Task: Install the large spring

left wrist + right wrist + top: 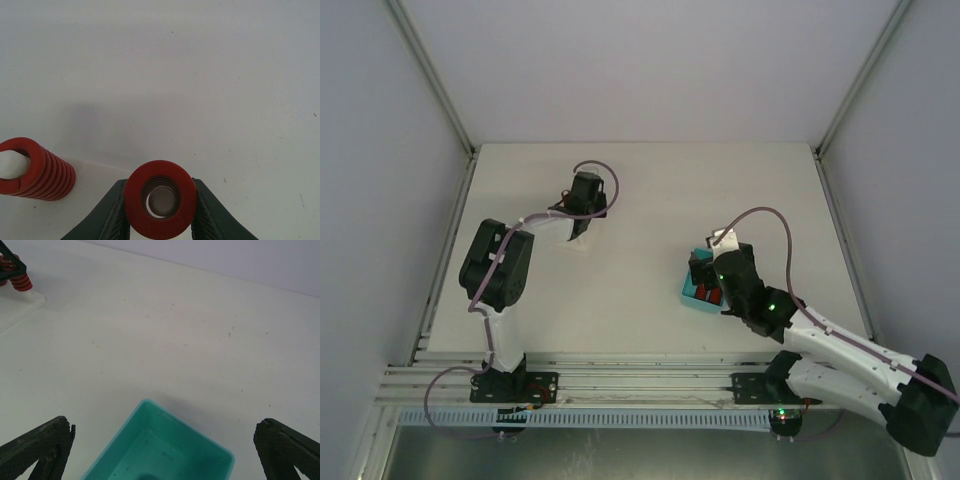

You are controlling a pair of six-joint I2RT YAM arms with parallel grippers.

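Note:
My left gripper is shut on a large red spring, seen end-on, with a white peg visible through its bore. A second red spring sits on a white peg on the white base plate to the left. In the top view the left gripper is over the white base plate at the table's back left. My right gripper is open and empty above a teal bin; in the top view this gripper hovers over the bin, which holds red springs.
The right wrist view shows the left gripper's fingers with red springs far off at the top left, on the white plate. Grey walls surround the white table.

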